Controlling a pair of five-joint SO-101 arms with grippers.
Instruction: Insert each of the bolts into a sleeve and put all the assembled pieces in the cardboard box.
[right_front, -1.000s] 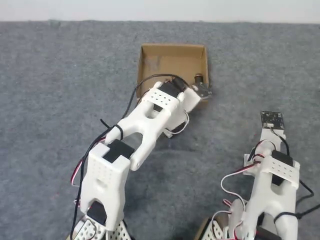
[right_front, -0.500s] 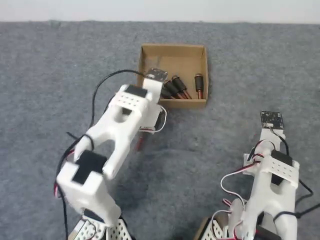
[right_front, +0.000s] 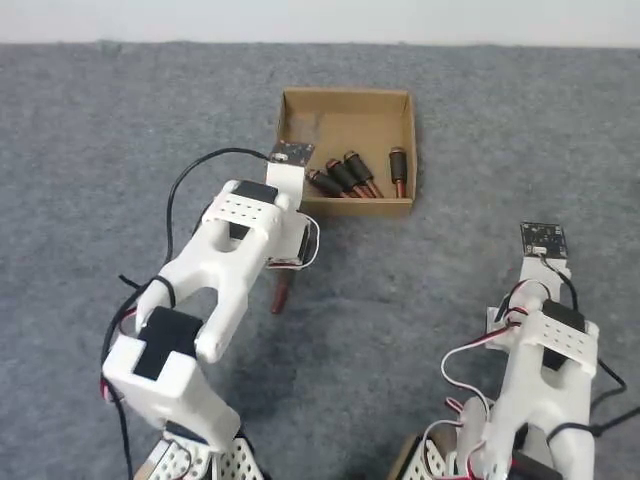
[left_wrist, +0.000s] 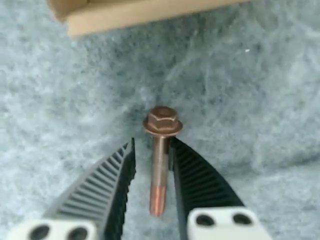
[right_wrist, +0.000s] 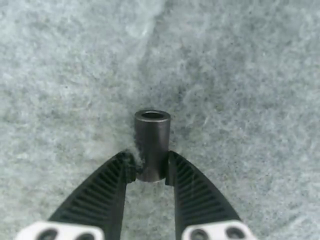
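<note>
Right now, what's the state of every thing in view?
left end effector: open, straddling the bolt.
bolt: bare, no sleeve on it.
right end effector: shut on the sleeve.
sleeve: empty, no bolt in it.
cardboard box: open, four assembled pieces inside.

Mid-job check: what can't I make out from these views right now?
High view: the left arm covers part of the bolt and the near-left corner of the cardboard box.
High view: the right arm hides the sleeve held in the right gripper.
Left wrist view: the picture's edge cuts off the box, so its contents are hidden.
</note>
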